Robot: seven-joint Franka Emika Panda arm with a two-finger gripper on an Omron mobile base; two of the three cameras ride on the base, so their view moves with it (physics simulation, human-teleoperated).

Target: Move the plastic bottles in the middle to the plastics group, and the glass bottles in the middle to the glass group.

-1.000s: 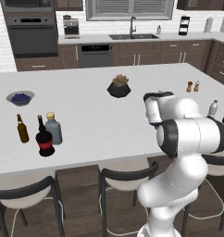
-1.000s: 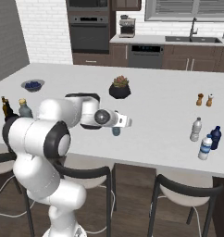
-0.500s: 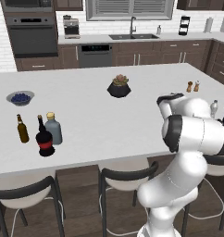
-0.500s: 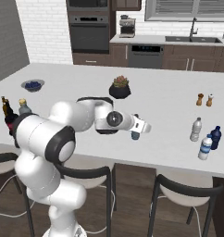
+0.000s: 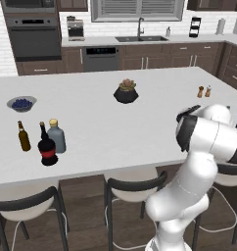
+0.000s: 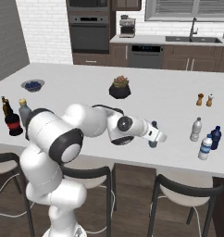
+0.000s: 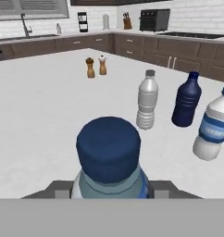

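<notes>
While the black glass bottle (image 5: 47, 147) stands by the brown bottle (image 5: 23, 136) and flask (image 5: 56, 136) near the bench's (image 5: 115, 122) left front corner, the right base view has the gripper (image 6: 153, 139) carrying the blue-capped bottle (image 6: 153, 134) above the front edge. Seen from the hand, the gripper is closed on its body below the cap, short of the clear bottle (image 7: 147, 99), dark blue container (image 7: 186, 99) and labelled bottle (image 7: 213, 126); it looks light, smooth and squashable.

Bench (image 7: 35, 120): matt white, smooth. Blue-capped bottle (image 7: 109, 157): translucent plastic, matt cap. Dark blue container (image 7: 186, 99): glossy plastic.
</notes>
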